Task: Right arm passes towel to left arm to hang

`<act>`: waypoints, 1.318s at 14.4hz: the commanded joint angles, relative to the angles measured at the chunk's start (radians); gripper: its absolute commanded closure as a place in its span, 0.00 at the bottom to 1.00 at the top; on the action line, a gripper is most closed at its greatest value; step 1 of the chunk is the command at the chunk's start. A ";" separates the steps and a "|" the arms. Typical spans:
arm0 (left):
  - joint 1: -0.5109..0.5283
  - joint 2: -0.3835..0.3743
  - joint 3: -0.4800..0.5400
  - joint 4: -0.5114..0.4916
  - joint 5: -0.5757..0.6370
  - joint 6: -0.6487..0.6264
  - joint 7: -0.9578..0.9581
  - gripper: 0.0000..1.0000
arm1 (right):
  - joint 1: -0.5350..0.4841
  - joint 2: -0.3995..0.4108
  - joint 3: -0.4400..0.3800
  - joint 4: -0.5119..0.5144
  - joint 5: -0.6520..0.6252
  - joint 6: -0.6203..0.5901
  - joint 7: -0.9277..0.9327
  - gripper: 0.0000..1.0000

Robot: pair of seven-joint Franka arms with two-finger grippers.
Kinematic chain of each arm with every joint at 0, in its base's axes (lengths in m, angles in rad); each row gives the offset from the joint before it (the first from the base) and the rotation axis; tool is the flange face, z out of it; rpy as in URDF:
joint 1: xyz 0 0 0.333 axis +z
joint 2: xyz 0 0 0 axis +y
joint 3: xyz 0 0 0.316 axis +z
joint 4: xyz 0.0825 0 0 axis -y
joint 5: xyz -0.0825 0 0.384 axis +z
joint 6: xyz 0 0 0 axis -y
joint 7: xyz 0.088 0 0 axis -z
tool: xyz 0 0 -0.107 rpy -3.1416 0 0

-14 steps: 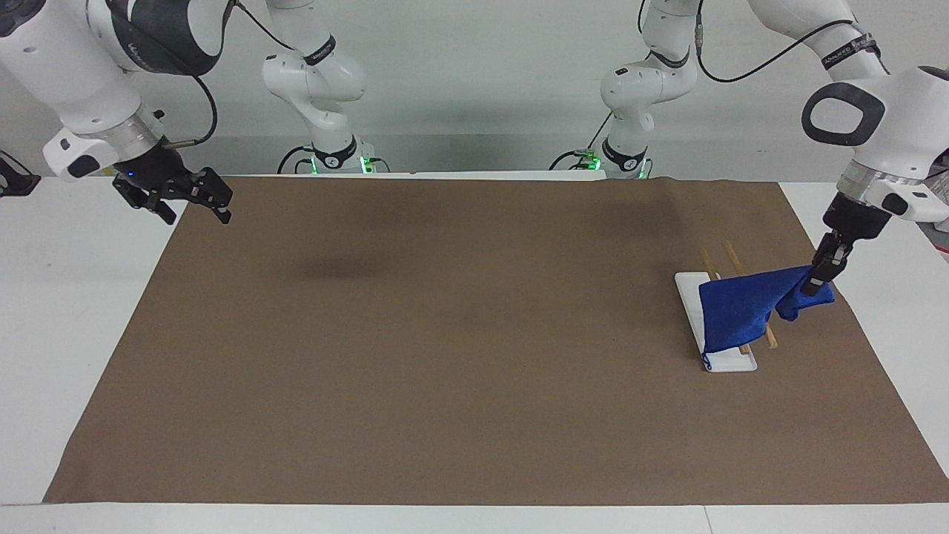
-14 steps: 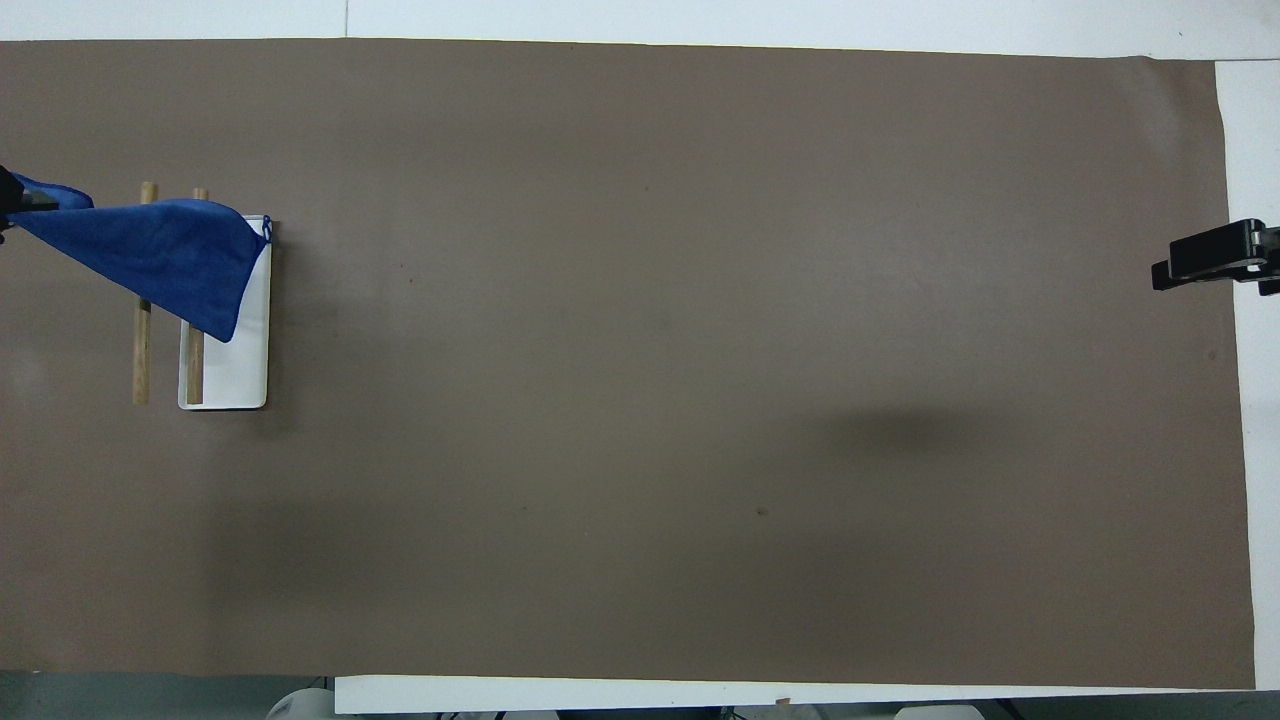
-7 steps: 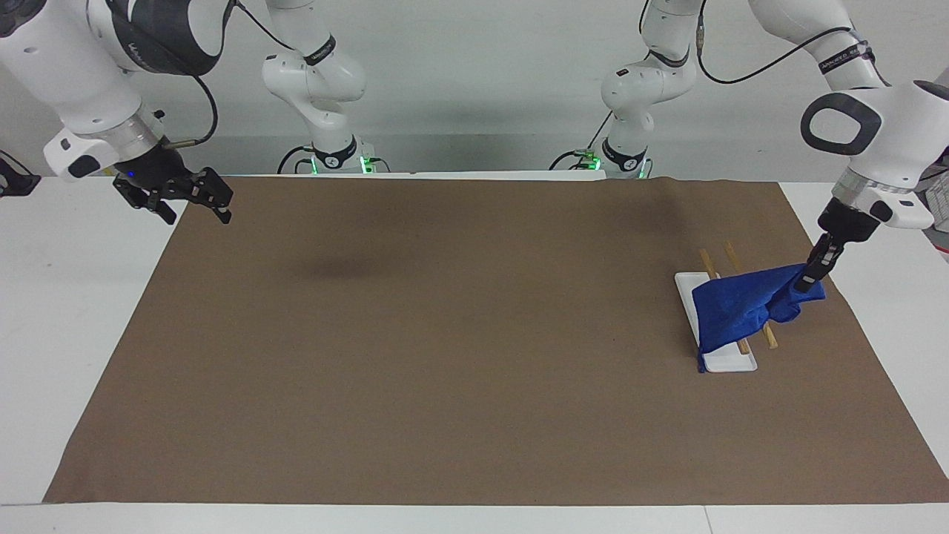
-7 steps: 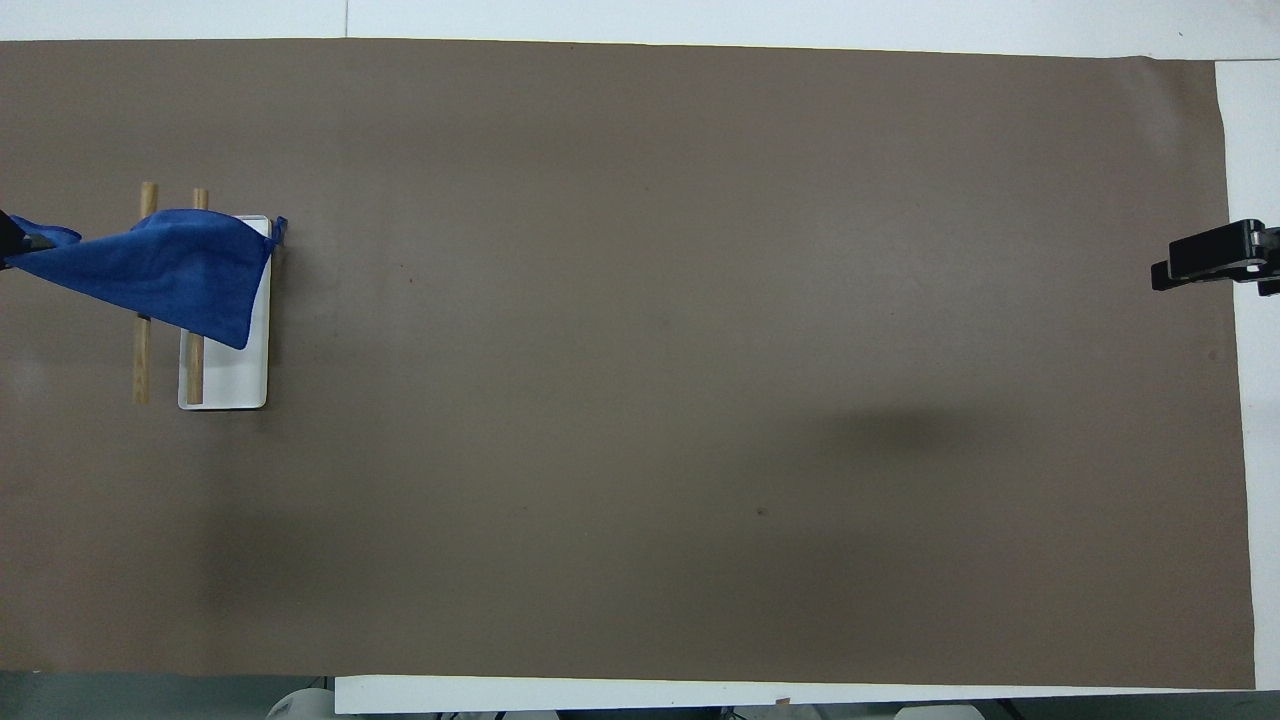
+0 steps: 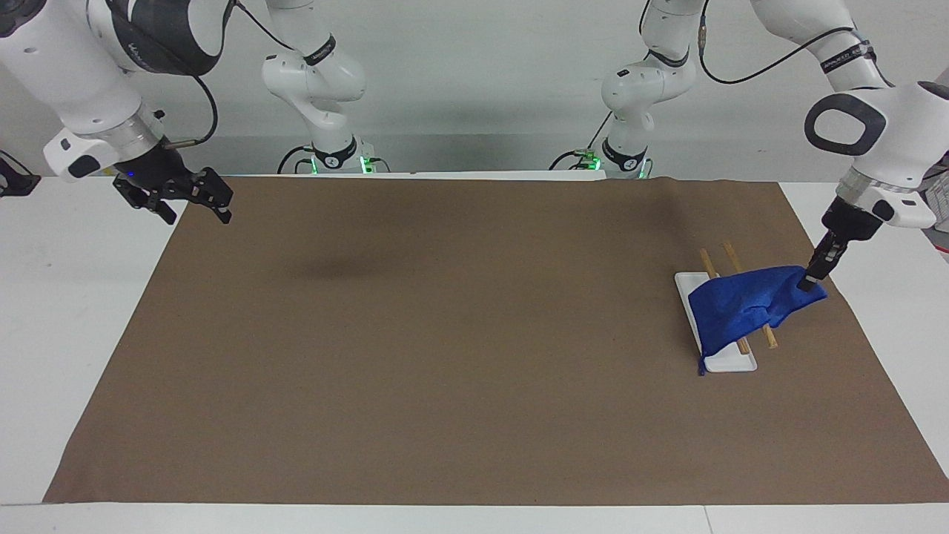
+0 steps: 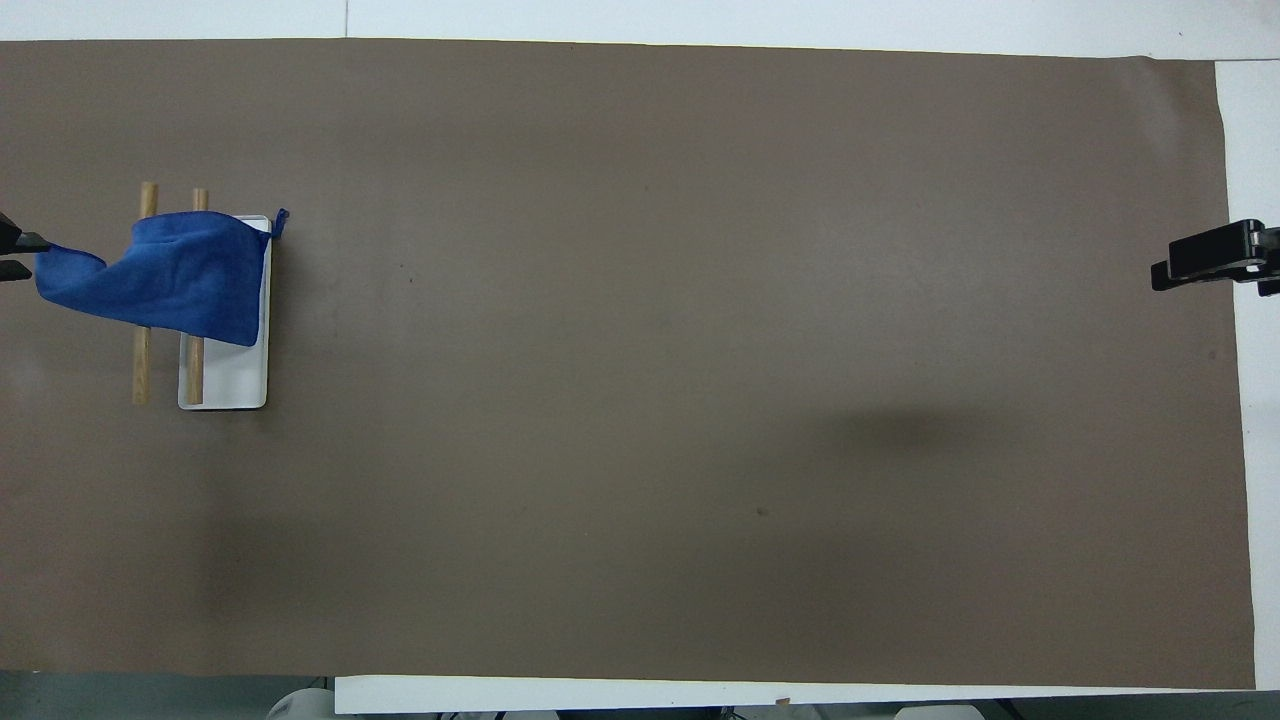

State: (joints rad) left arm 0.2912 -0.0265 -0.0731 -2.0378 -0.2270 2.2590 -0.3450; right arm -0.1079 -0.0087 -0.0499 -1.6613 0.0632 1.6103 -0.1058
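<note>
- The towel [image 5: 745,308] is draped over the two wooden rails [image 5: 769,338] of the rack; its bulk hangs down over the rack's white base [image 5: 730,363], and a short loop at one corner dangles at the base's edge farther from the robots; the rack is the landmark for everything below.
- One corner of the towel stretches out from the rack toward the left arm's end of the table, where it meets the left gripper [image 5: 808,280]; in the overhead view that corner ends right at the black fingertips [image 6: 22,241].
- Whether the left gripper's jaws pinch the towel corner or have let it go, I cannot tell; the fingertips sit right at the cloth.
- The left arm [image 5: 875,141] leans down over the brown mat [image 5: 445,356] beside the rack, at the rack's side toward the left arm's end.
- The right gripper [image 5: 194,199] hangs well apart from the rack, over the mat's edge at the right arm's end; its jaws stand spread wide with nothing between them; the right arm [image 5: 81,89] waits there.
</note>
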 commanded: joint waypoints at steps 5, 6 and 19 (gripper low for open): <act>-0.049 -0.029 -0.011 0.237 0.167 -0.388 0.055 0.00 | -0.001 -0.014 0.002 -0.011 -0.005 -0.009 0.017 0.00; -0.078 -0.030 -0.011 0.276 0.182 -0.473 0.082 0.00 | -0.001 -0.014 0.002 -0.011 -0.005 -0.009 0.017 0.00; -0.317 -0.024 -0.020 0.449 0.202 -0.851 0.236 0.00 | -0.001 -0.014 0.002 -0.011 -0.005 -0.009 0.017 0.00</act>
State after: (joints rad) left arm -0.0241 -0.0175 -0.0995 -1.5536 -0.0163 1.3905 -0.1289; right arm -0.1079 -0.0087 -0.0499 -1.6614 0.0632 1.6103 -0.1058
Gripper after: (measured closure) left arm 0.000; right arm 0.000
